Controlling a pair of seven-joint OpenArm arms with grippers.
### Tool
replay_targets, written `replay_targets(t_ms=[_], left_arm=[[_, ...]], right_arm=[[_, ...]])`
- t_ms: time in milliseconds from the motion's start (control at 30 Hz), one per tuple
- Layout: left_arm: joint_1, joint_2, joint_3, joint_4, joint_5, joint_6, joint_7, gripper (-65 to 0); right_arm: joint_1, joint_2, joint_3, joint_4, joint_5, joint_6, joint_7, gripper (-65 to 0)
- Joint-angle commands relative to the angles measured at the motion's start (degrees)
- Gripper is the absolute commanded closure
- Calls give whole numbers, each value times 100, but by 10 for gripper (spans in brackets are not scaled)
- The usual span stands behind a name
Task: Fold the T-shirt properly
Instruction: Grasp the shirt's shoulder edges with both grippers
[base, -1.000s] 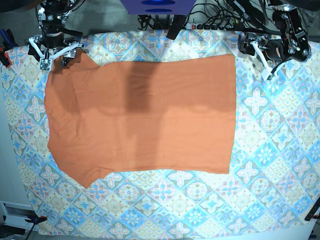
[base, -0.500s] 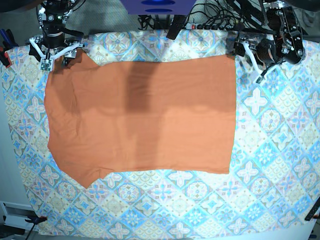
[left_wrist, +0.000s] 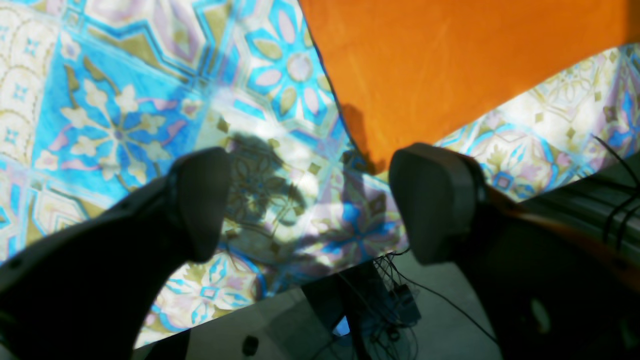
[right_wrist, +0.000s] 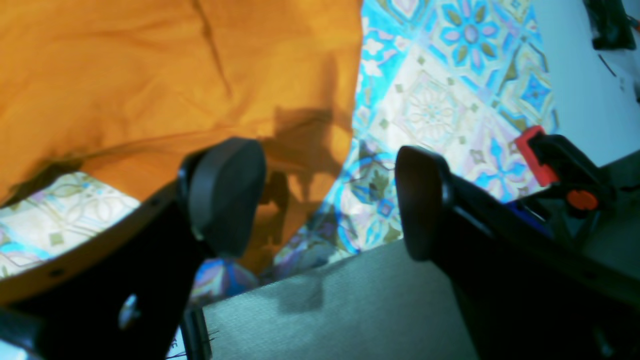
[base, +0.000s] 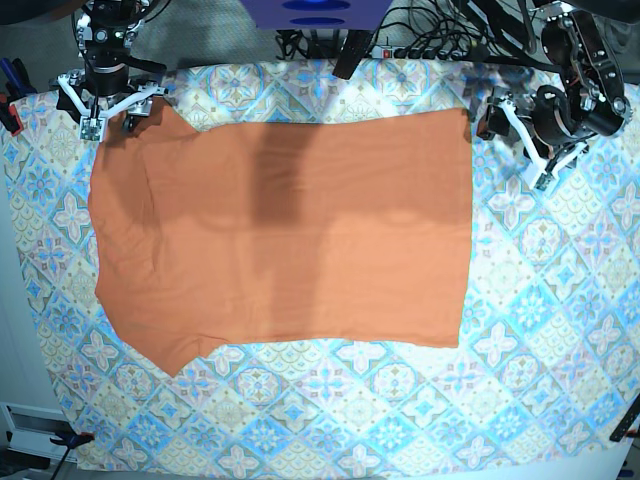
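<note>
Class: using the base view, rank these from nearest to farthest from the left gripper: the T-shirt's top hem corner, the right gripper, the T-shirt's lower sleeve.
1. T-shirt's top hem corner, just beside the left gripper.
2. Lower sleeve, far diagonally.
3. Right gripper, opposite top corner; close to sleeve's distance, hard to separate.

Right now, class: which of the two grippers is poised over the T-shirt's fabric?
The right gripper, open above the T-shirt's sleeve corner; the left gripper hangs beside the hem, over tablecloth.

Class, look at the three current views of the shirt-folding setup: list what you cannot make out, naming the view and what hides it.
- Plain burnt-orange fabric T-shirt: the neck label is not visible in any view.
- Left claw, left wrist view: its dark blurred fingers cover part of the blue-and-beige patterned tablecloth.
- Right claw, right wrist view: whether it touches the shirt corner is unclear; one finger overlaps it.
- Base view: the tablecloth's right edge is cut off.
</note>
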Motion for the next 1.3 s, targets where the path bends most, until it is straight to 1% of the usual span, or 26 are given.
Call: replay_targets(t_ms=[0,100,233,400,533,667,833,933,1000,1033,1067,1133,1167,1200,1233,1267], left_arm=[[2,-15,-22,-36,-87,-8,-34,-525],[-7,21,13,-467,-96,-8,-34,-525],[-7,12,550,-1021,-60,-8,-34,-525],[-42,12,822,-1496,-87,-8,-34,-525],[-42,12,1042,-1540,-60,-8,-179,-525],[-51,12,1218,-1540,-87,-8,-196,-525],[-121,29,1552,-1540,-87,-8,-196,-525],[-121,29,1587,-1540,-78,-8,-196,-525],[-121,29,1561,-1540,-60,-8,-196,-525],[-130,29,1552,-1540,-60,-8,-196,-525],[-139,29,1552,-1540,-52,-8,-196,-525],[-139,29,1552,-1540,-52,-8,-196,-525],[-148,29,1552,-1540,-52,-8,-196,-525],[-148,29,1552,-1540,-52,-8,-196,-525],[-148,29,1552,-1540,-52,-8,-196,-525],[-139,29,1552,-1540,-52,-8,-196,-525]], right_arm=[[-25,47,25,82,-21,-32,123,-429],[-25,47,25,82,-21,-32,123,-429],[-34,55,25,82,-30,-32,123,-429],[-52,64,25,82,-30,-32,123,-429],[-61,73,43,82,-30,-32,123,-429],[-61,73,174,82,-30,-32,123,-429],[-43,73,579,82,-30,-32,123,-429],[-43,73,878,82,-3,-32,131,-429],[-34,73,957,82,5,3,131,-429],[-34,73,957,91,14,126,140,-429],[-25,55,983,91,67,373,140,-429],[54,38,1010,100,524,1155,123,-429],[80,38,1036,100,797,1410,114,-429],[106,38,1124,100,1025,1568,105,-429],[106,38,1265,91,1298,1612,35,-429],[142,38,1353,91,1518,1621,-150,-429]])
